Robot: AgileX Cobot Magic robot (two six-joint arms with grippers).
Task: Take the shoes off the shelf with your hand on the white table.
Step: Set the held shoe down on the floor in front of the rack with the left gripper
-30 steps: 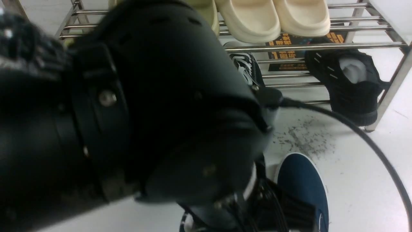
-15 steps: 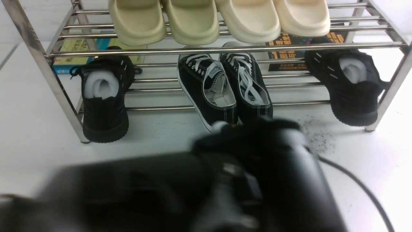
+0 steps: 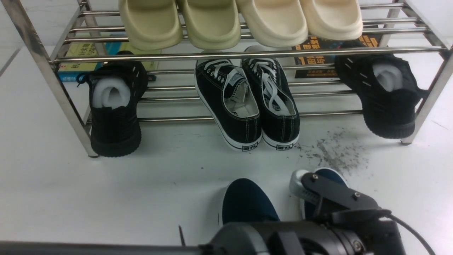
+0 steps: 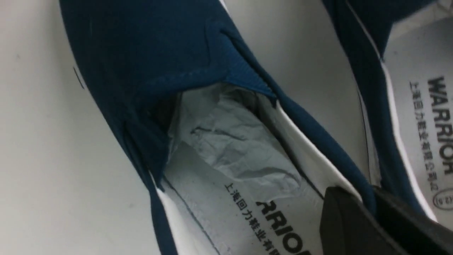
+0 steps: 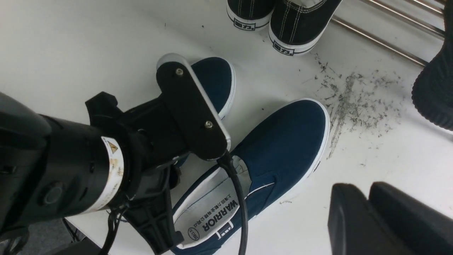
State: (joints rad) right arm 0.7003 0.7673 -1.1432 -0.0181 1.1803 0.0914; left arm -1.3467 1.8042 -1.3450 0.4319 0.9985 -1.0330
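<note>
Two navy shoes with white soles lie on the white table [image 3: 106,184], in front of the steel shelf [image 3: 318,51]. The left shoe [image 3: 247,203] and the right shoe [image 3: 331,174] point their toes at the shelf. My left gripper [image 4: 368,202] is shut on the side wall of one navy shoe [image 4: 148,53], by its opening with crumpled paper inside. My left arm [image 3: 304,233] covers both heels in the front view. My right gripper [image 5: 366,193] hangs over bare table beside the nearer shoe [image 5: 290,141], fingers slightly open on nothing.
On the shelf's lower tier stand black lace-up sneakers [image 3: 247,106] and two black knit shoes [image 3: 113,113] [image 3: 389,95]. Cream slippers [image 3: 212,21] sit on the upper tier, with books [image 3: 76,60] behind. Grey scuffs [image 3: 336,152] mark the table. A black cable [image 3: 414,230] trails right.
The black arm that filled the front view has dropped to the bottom edge, uncovering the shelf. Only one navy toe showed a second ago; both show on the table now.
</note>
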